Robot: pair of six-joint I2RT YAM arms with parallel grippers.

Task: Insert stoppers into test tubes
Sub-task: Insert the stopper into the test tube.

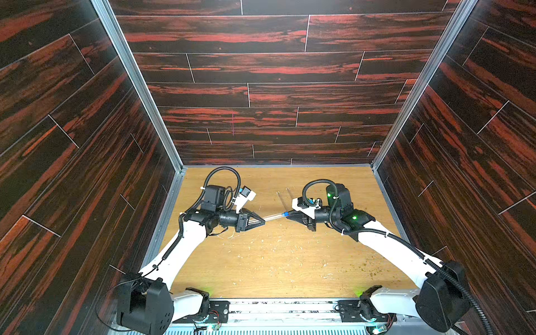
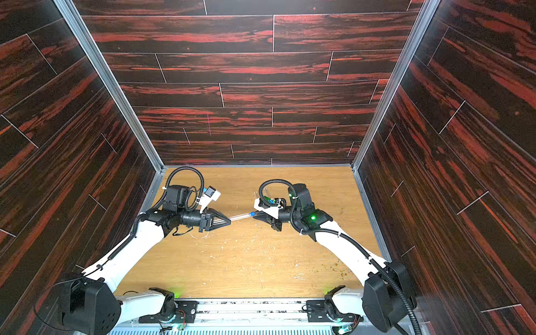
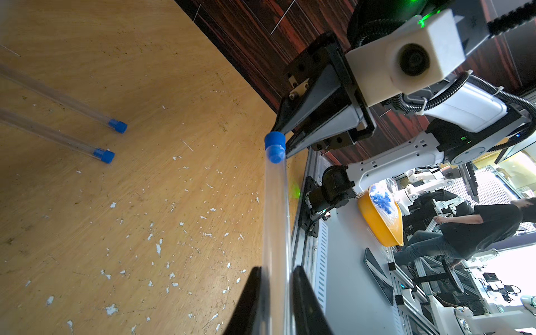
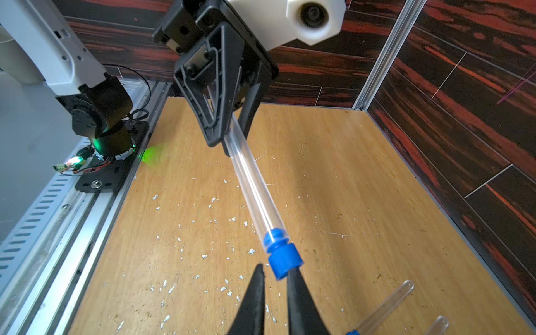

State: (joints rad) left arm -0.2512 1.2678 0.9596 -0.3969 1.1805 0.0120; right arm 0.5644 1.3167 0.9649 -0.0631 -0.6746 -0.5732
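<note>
Dark, red-streaked wood-grain panel walls (image 1: pixel 261 66) box in a pale oak-veneer desk (image 1: pixel 275 261), its matte top littered with small white flecks (image 3: pixel 158 248). At the centre of both top views the two arms meet tip to tip. The black, wedge-shaped left gripper (image 1: pixel 262 222) is clamped tight on the closed-end half of a long, slim, clear plastic test tube (image 1: pixel 274 217), held off the desk and nearly level. In the tube's open mouth sits a small bright blue stopper (image 4: pixel 282 258). Its ribbed plug shows through the glossy wall, and its wider smooth cap butts against the rim. The right gripper (image 1: pixel 287 216), jaws narrow, pinches the outer end of that cap.

Toward the upper left of the left wrist view, two more clear tubes (image 3: pixel 58 97) lie flat on the desk, side by side and a little apart. Each has one of the blue stoppers (image 3: pixel 118 126) on its end.

By my reading the task is close to its end: two tubes are already plugged, and the third stopper looks seated or nearly so. What seems left is a last push if needed, letting go, and laying this tube down beside the others.
</note>
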